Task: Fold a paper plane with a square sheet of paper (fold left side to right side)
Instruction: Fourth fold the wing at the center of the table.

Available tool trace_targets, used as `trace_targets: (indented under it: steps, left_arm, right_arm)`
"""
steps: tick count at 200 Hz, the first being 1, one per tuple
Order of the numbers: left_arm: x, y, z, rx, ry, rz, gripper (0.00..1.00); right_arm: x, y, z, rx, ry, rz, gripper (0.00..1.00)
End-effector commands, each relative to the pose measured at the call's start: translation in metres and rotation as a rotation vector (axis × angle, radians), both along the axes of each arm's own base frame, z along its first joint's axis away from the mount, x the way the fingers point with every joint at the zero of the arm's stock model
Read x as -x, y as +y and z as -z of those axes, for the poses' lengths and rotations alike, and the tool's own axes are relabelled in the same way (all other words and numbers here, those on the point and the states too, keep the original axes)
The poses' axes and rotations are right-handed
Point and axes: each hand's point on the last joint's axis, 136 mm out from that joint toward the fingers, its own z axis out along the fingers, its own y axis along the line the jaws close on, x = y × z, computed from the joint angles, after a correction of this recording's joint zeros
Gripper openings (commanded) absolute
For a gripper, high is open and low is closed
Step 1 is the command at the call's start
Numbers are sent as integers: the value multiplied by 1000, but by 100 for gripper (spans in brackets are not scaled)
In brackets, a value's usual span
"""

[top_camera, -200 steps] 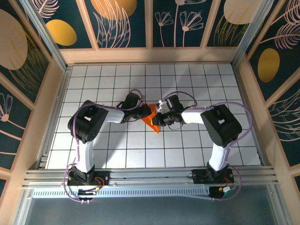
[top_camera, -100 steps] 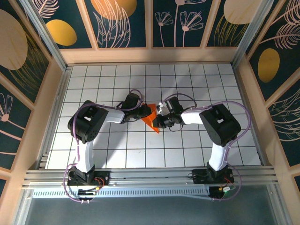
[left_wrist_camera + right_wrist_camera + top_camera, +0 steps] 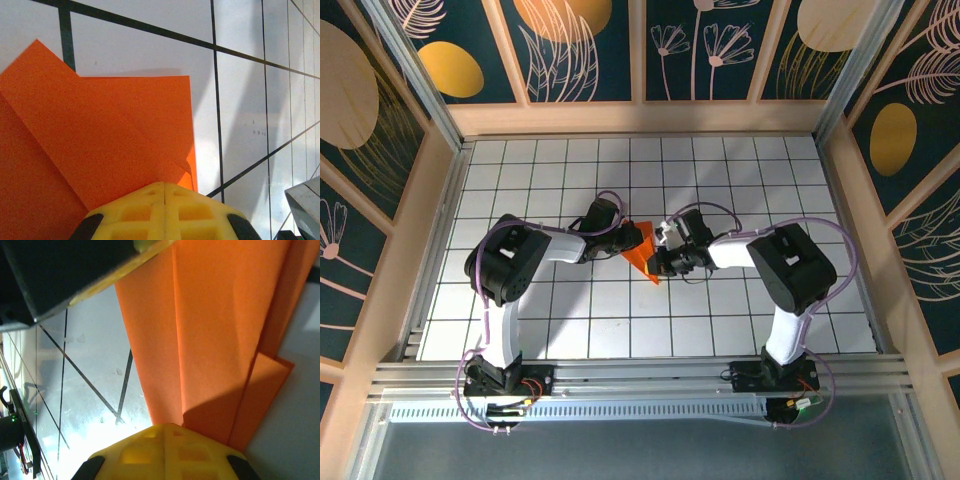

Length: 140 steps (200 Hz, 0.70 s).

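The orange paper (image 3: pixel 642 251) lies partly folded on the white grid table (image 3: pixel 620 320), a narrow pointed shape between the two grippers. In the left wrist view the orange paper (image 3: pixel 100 140) shows overlapping layers and slanted creases. My left gripper (image 3: pixel 624 239) is shut, and its yellow fingertips (image 3: pixel 150 200) rest on the paper's near edge. My right gripper (image 3: pixel 658 257) is also shut, tips down on the folded paper (image 3: pixel 215 330) beside a long crease. I cannot tell whether either gripper pinches a layer or only presses on it.
Black grid lines (image 3: pixel 216 100) run past the paper on bare tile. The left arm's dark body (image 3: pixel 60 275) fills the top left corner of the right wrist view. Wooden walls (image 3: pixel 640 118) ring the table, well away from both arms.
The right gripper has edged a little to the front, along the paper. The left gripper and the paper have hardly moved.
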Motion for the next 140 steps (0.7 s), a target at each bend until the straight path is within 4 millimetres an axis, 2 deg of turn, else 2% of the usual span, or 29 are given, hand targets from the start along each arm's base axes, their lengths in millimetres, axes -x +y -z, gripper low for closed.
trace_targets:
  steps: [1,43,94,111,140]
  left_arm:
    - [21,25,41,-128,117,-42,0]
    - [20,21,34,-101,91,-24,0]
    - [32,22,28,-33,83,-35,0]
    - [35,24,28,-24,81,-40,0]
    - [36,26,28,-29,78,-44,0]
  right_arm:
    - [31,-6,7,17,94,-29,0]
    - [33,-5,-4,-26,82,-17,0]
    - [11,-2,-51,-152,-3,25,0]
    - [8,0,-51,-152,0,24,0]
    - [10,7,-36,-133,38,20,0]
